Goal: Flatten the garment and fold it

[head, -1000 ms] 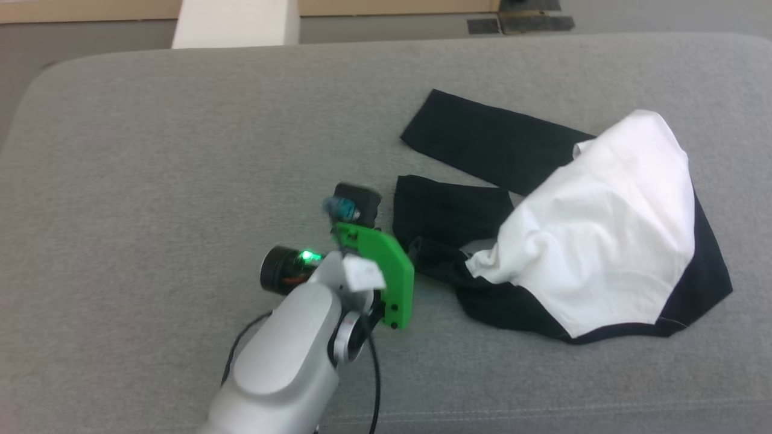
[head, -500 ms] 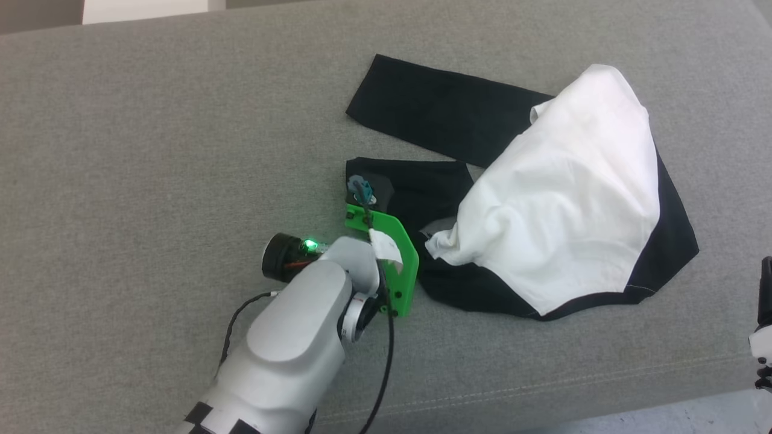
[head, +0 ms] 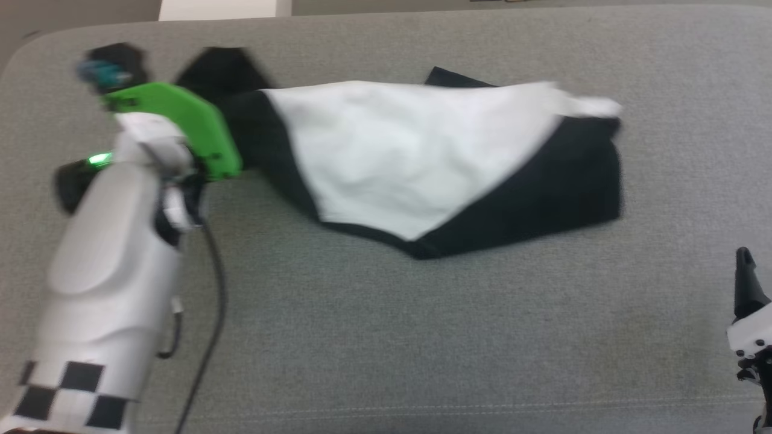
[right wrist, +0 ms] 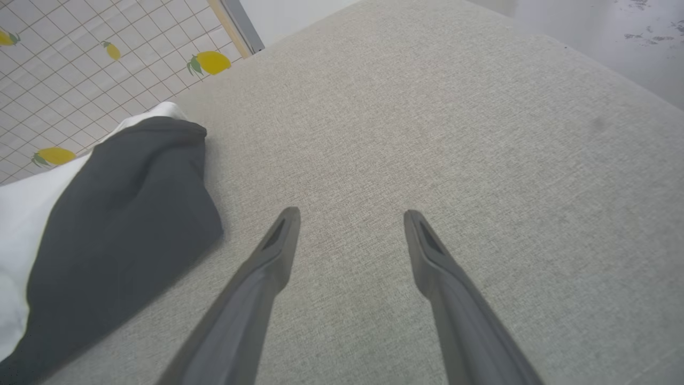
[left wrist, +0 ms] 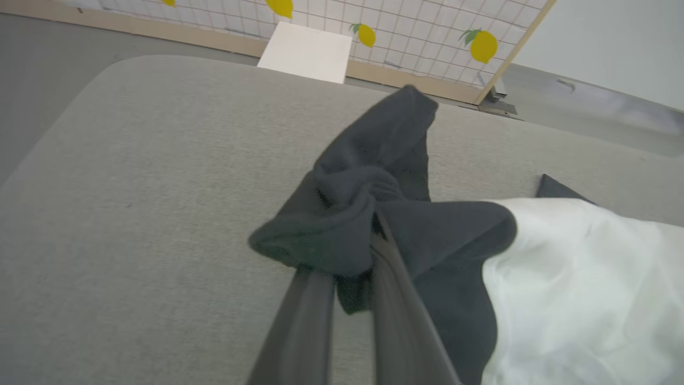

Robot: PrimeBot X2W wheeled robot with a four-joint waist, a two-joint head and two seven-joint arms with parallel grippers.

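Left jaws clamp the garment [head: 410, 157] (black bunched edge); right jaws spread, empty.

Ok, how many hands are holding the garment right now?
1. The left hand is shut on the garment's black end; the right hand hangs open, apart from it, over the grey cushion.

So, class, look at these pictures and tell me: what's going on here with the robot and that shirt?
The robot's left gripper is shut on a bunched black sleeve of the soft black-and-white cloth shirt, which stretches sideways over the grey fabric cushion, rumpled and not yet folded. The right gripper is open above bare cushion, apart from the shirt.
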